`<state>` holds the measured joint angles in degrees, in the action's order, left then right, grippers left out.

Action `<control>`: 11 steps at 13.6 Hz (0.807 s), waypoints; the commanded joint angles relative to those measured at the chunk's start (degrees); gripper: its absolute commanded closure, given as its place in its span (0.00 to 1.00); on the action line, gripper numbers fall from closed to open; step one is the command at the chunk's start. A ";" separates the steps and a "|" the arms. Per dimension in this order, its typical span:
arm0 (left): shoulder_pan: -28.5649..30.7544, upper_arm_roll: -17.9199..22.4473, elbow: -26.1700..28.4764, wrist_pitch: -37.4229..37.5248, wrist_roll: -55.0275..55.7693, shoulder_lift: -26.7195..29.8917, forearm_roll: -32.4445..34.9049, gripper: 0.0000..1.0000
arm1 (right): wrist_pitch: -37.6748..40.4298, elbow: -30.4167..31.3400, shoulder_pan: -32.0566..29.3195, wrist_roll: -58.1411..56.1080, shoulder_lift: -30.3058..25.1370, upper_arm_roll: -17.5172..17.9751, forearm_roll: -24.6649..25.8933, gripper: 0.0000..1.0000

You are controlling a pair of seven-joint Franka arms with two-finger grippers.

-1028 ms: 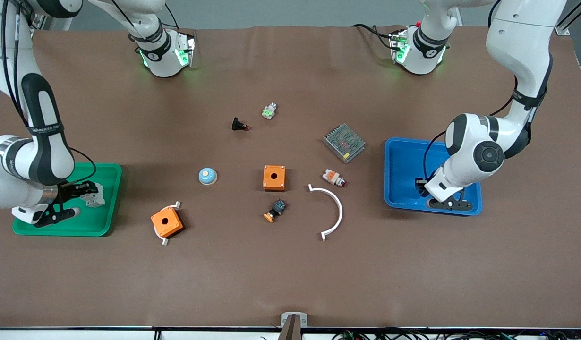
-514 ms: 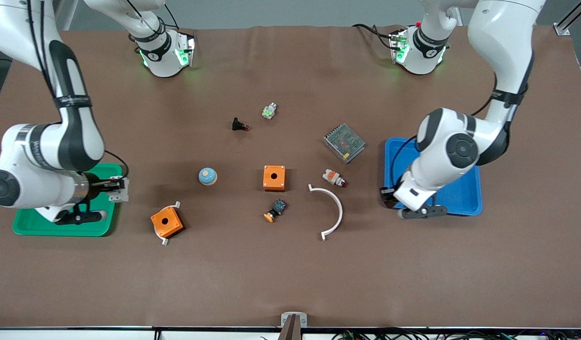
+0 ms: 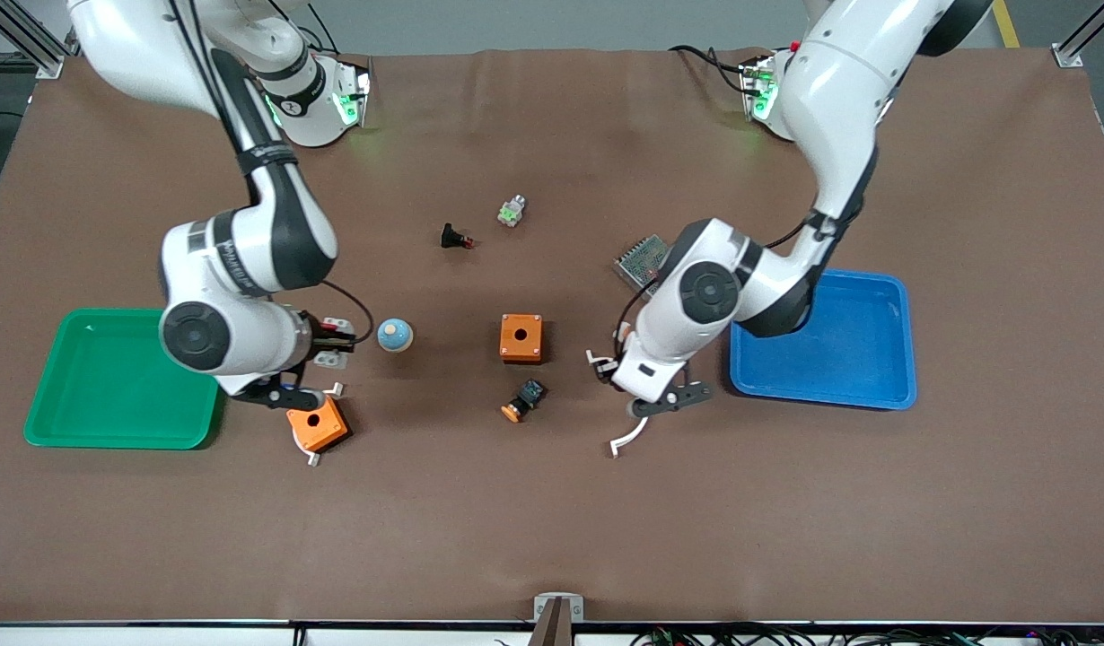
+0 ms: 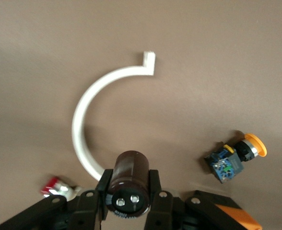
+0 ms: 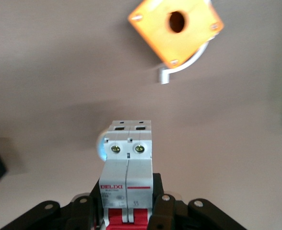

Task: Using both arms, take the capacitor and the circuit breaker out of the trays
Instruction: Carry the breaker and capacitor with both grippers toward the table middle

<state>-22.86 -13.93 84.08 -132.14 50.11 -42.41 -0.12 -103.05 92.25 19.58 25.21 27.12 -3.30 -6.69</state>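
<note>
My left gripper (image 3: 608, 366) is over one end of the white arc (image 3: 627, 437), between the middle orange box and the blue tray. It is shut on the capacitor (image 4: 129, 183), a dark stubby cylinder with two pale terminals, held between the fingers (image 4: 102, 189). In the front view the arm hides the capacitor. My right gripper (image 3: 335, 342) is over the table between the blue dome (image 3: 394, 335) and the green tray. It is shut on the breaker (image 5: 127, 175), a white-grey block with a red switch end, which also shows in the front view (image 3: 337, 321).
The green tray (image 3: 112, 423) lies at the right arm's end, the blue tray (image 3: 821, 384) at the left arm's end. Two orange boxes (image 3: 521, 337) (image 3: 317, 425), an orange-capped switch (image 3: 522, 399), a red-tipped black button (image 3: 453, 237), a green-white part (image 3: 511, 211) and a mesh unit (image 3: 640, 256) lie between.
Both arms have swung from over their trays toward the middle of the table, each carrying its part. The right gripper left the green tray, the left gripper left the blue tray.
</note>
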 commanded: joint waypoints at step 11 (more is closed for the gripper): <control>-10.37 9.97 -10.69 -3.91 4.74 -11.47 -0.24 0.40 | -13.49 -0.76 7.75 9.33 10.49 -0.57 -8.60 0.99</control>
<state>-32.53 -4.82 75.06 -135.98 54.57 -53.34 -0.12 -115.72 92.35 25.81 33.40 36.86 -3.31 -13.66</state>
